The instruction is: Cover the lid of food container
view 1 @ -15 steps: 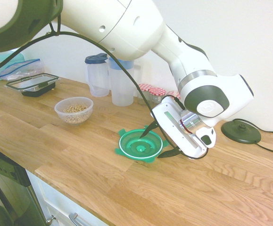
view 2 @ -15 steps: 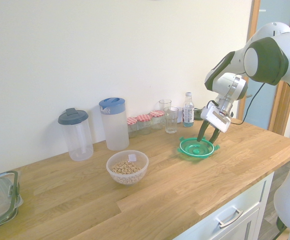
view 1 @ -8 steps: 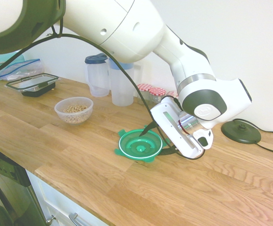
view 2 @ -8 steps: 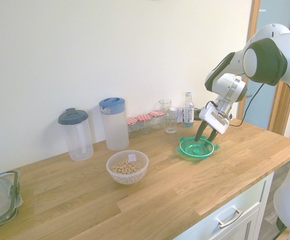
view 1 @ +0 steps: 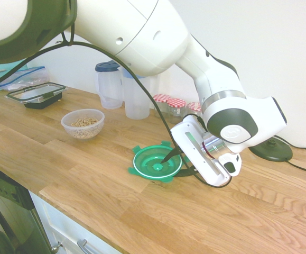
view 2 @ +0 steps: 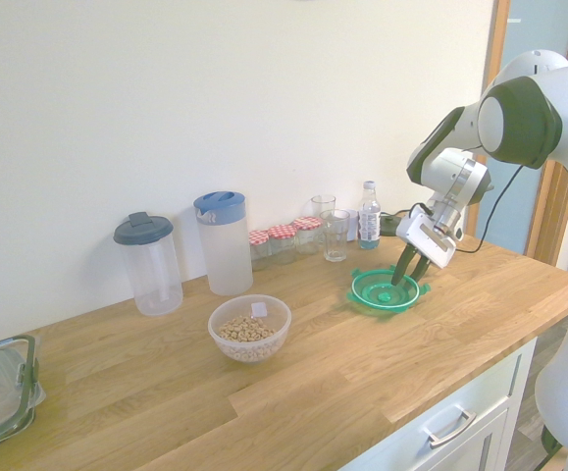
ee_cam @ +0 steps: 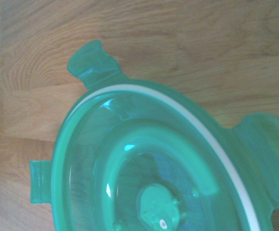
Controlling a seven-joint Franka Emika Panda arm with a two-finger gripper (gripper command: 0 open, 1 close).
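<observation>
Your gripper [view 1: 176, 165] is down at the green lid [view 1: 157, 162], jaws apart around its rim.
One finger dips inside, the other sits outside; no lift. The lid lies flat on the wooden counter [view 1: 89, 174], with the grain-filled food container [view 1: 82, 123] well apart to its left.

The lid [ee_cam: 153, 173] runs off the wrist view's bottom edge, soft and out of focus. In the first exterior view the gripper [view 1: 182, 161] hides only a bit of the lid's right edge, and both fingers can be made out.
</observation>
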